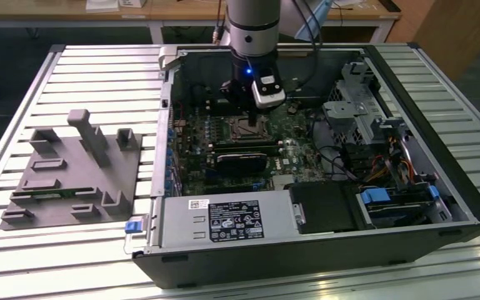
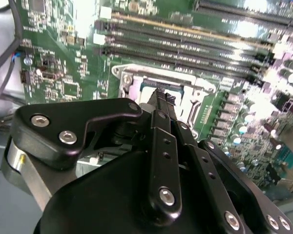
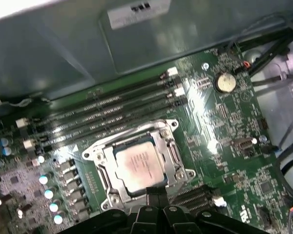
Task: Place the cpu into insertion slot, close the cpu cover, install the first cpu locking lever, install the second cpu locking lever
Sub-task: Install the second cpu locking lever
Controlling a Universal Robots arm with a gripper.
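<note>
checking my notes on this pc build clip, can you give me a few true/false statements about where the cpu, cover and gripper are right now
1. The cpu sits in the insertion slot. True.
2. The cpu cover is raised upright off the socket. False: its silver frame lies flat around the chip.
3. The gripper hangs at the socket's edge. True.
4. The gripper carries the cpu. False: the chip lies in the socket, apart from the fingers.
5. The grey fixture tray lies inside the computer case. False: it lies outside, at the exterior view's left.

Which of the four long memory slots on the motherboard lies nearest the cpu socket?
The slot bordering the cpu cover, on its side away from the gripper; the other three lie farther out towards the case wall.
</note>
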